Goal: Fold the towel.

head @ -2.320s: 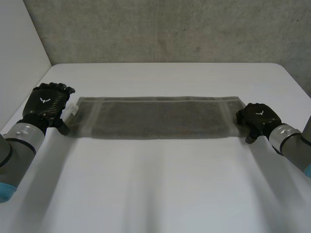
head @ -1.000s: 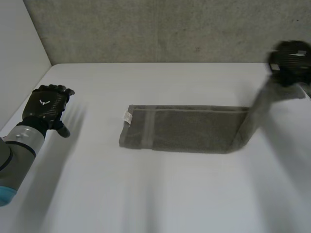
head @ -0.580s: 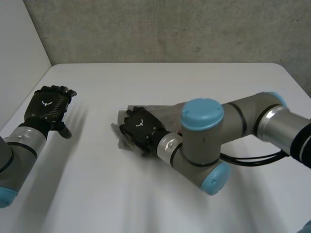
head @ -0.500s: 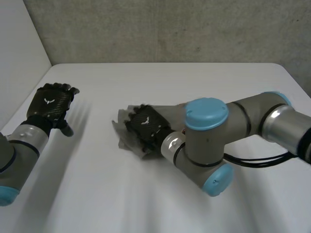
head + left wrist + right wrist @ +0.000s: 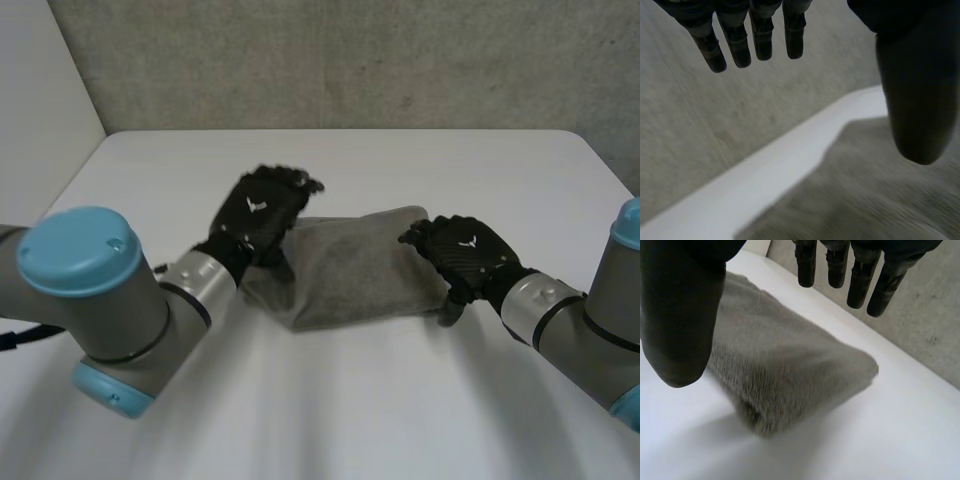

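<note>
Grey towel (image 5: 350, 268) lies folded thick at middle of white table (image 5: 330, 400). Left hand (image 5: 262, 212) spread over its left end. Right hand (image 5: 465, 252) relaxed, unclenched, at right end. Best press with both palms flat and square edges without dragging.

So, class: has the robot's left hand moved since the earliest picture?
Yes. The left hand has moved from near the table's left edge inward, to the left end of the folded towel.

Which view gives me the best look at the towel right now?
Head view: nearly all of the folded towel shows, lying between the left hand and the right hand. The right wrist view shows one folded end below its open hand; the left wrist view, a stretch of its surface and one edge.
</note>
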You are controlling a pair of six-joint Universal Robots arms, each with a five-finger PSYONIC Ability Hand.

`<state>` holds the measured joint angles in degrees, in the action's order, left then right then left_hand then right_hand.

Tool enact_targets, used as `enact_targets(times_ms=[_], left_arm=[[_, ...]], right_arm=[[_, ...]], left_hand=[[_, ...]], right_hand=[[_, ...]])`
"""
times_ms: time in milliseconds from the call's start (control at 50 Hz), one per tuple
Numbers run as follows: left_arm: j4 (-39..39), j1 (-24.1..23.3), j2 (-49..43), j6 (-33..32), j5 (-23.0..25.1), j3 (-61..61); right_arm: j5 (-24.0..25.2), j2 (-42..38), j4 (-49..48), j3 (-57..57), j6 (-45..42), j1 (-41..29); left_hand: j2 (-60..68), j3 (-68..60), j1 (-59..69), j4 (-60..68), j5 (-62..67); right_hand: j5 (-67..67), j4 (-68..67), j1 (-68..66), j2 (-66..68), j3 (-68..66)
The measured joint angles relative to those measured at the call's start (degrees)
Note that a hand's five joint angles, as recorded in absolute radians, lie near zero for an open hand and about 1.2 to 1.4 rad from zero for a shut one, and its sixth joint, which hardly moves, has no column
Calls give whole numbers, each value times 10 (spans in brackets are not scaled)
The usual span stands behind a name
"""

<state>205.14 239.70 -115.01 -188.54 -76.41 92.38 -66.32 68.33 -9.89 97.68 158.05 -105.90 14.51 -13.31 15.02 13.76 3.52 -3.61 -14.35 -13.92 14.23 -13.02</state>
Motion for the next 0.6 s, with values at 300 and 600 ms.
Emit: enact_targets(times_ms=[300,600], left_arm=[[-47,23,-3,-125,3,70],[-43,30,-54,-183,4,30]], right_arm=[[7,-46,-13,-17,-1,-9],[-3,-95,-15,-57,-1,-18]], left_hand=[[34,0,31,0,42],[363,0,354,0,371]], right_hand=[[0,0,2,0,0],[-172,0,-153,157,0]])
